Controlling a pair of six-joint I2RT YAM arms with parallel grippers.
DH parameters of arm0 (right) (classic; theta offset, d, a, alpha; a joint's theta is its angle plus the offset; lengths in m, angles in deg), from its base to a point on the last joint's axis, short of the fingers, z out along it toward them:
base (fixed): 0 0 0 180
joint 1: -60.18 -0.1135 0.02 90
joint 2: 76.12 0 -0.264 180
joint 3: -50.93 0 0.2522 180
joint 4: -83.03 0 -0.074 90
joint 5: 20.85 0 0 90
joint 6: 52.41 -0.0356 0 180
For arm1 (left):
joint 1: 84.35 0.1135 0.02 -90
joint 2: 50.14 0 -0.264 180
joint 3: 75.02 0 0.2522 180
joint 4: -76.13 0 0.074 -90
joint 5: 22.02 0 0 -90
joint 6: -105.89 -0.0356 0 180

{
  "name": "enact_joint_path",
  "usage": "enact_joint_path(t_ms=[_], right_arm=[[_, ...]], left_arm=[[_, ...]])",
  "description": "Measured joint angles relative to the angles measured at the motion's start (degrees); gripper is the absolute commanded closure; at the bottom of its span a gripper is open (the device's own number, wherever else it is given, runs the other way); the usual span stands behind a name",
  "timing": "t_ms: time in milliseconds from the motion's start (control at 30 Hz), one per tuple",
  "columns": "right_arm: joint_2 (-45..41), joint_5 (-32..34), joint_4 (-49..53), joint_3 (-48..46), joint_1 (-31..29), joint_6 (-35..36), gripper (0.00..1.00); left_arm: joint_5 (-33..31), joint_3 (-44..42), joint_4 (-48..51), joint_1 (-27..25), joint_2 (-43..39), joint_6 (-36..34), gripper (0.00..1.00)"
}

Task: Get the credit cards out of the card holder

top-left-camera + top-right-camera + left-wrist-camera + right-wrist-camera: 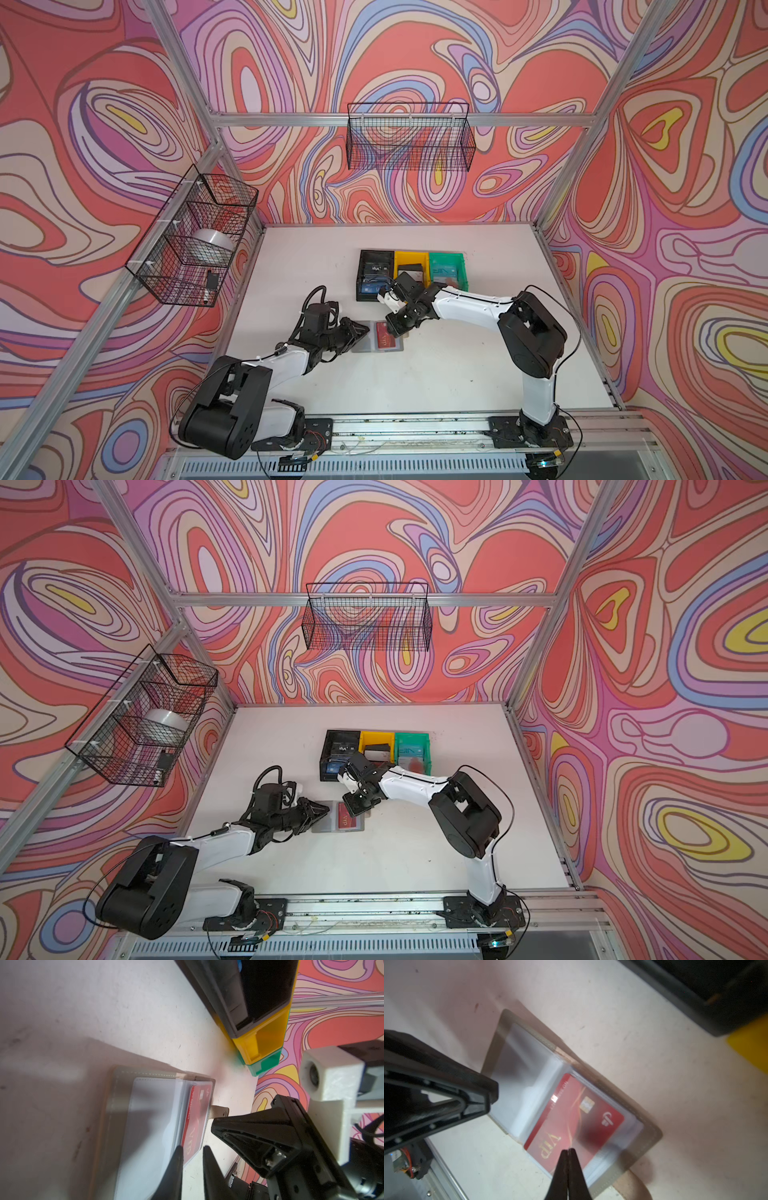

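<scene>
The left gripper [192, 1149] sits low over the white table [436, 374], jaws slightly apart at the edge of the open card holder [360, 345]. The holder lies flat with a red VIP card [577, 1118] in a clear sleeve. The right gripper [568, 1150], fingers pressed together, tips onto that card. Beyond stand a black bin [376, 252], a yellow bin [411, 253] and a green bin [446, 254].
</scene>
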Motion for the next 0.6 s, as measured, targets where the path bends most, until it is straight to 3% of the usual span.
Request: enact_joint_path(t_ms=[233, 600], right_arm=[[0.02, 2.78, 1.29, -0.04, 0.46, 0.0, 0.96], [1.81, 2.71, 1.4, -0.02, 0.48, 0.04, 0.95]], left_arm=[[0.72, 0.0, -7.23, -1.09, 6.27, 1.99, 0.79], [0.66, 0.0, -8.63, -1.4, 7.58, 2.32, 0.78]])
